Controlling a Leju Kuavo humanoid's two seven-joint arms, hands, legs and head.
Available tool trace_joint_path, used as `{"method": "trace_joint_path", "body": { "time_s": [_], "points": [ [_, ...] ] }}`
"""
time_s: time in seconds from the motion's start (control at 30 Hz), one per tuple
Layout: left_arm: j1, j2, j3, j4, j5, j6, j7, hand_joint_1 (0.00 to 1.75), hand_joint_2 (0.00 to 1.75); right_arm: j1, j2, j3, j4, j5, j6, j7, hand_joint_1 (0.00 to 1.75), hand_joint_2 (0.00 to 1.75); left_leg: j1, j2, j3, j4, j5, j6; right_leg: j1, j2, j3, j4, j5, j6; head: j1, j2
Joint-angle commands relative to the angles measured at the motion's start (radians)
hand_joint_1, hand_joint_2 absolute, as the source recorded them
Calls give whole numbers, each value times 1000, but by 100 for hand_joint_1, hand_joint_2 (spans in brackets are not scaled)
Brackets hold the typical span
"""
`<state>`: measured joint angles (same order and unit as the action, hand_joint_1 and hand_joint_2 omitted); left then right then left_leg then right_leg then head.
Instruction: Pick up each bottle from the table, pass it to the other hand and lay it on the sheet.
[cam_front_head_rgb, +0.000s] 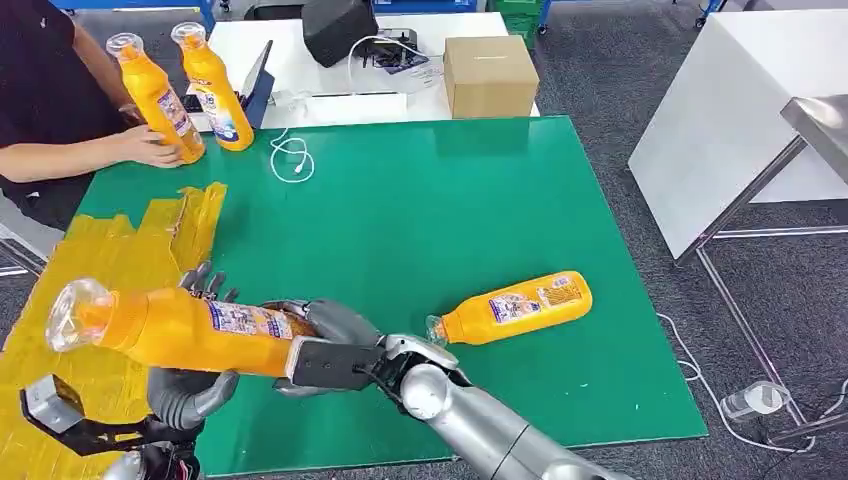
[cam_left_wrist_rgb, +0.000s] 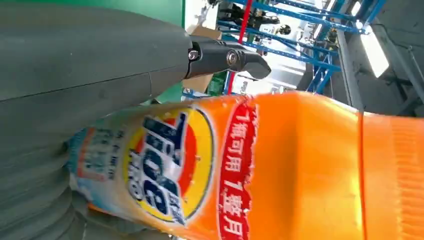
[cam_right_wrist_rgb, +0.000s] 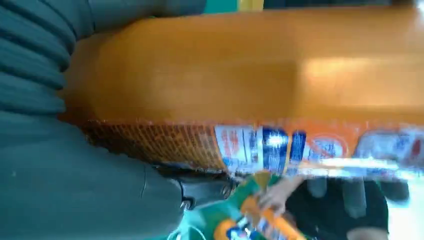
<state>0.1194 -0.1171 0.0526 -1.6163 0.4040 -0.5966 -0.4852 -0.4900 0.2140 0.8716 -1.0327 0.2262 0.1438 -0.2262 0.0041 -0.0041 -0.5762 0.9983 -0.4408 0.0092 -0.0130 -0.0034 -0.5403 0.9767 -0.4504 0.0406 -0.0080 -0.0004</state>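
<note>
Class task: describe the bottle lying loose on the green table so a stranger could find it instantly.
Start at the green table. Near its front right lies an orange bottle on its side, cap pointing left. Nothing holds it.

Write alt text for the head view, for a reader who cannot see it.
Both robot hands, left hand and right hand, hold an orange bottle sideways above the near edge of a green table, beside a yellow sheet. A second orange bottle lies on the table. At the far left corner a person's hand rests on one of two upright bottles.
</note>
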Motion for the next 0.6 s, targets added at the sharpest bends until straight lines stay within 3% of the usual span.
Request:
{"method": "trace_joint_path", "body": {
  "time_s": [0.03, 0.2, 0.23, 0.27, 0.6],
  "points": [
    [-47, -2, -10, 84, 6, -2, 10, 0, 175, -54, 32, 134, 167, 11, -4, 1, 175, 175, 0, 0, 2, -1, 0, 0, 0, 0, 2, -1, 0, -1, 0, 0],
    [-55, -4, -13, 89, 6, -3, 11, 0, 175, -55, 35, 137, 179, 11, -5, 1, 175, 175, 1, -1, 4, -1, -1, -1, 2, -1, 5, -3, -1, -2, 0, 0],
    [-55, -4, -13, 89, 6, -3, 11, 21, 175, -55, 35, 137, 179, 11, -5, 1, 175, 175, 0, -1, 2, -1, 0, 0, 0, -1, 2, -1, 0, -1, 0, 0],
    [-58, -4, -14, 94, 8, -6, 9, 175, 175, -58, 35, 140, 188, 12, -6, -1, 175, 175, 1, -1, 3, -1, 0, 0, 1, -1, 3, -2, 0, -1, 0, 0],
    [-56, -5, -9, 95, 14, -20, 1, 175, 175, -61, 27, 133, 197, 13, -21, -9, 175, 175, 1, -1, 2, -1, 0, 0, 1, -2, 3, -2, -1, -1, 0, 0]
  ]
}}
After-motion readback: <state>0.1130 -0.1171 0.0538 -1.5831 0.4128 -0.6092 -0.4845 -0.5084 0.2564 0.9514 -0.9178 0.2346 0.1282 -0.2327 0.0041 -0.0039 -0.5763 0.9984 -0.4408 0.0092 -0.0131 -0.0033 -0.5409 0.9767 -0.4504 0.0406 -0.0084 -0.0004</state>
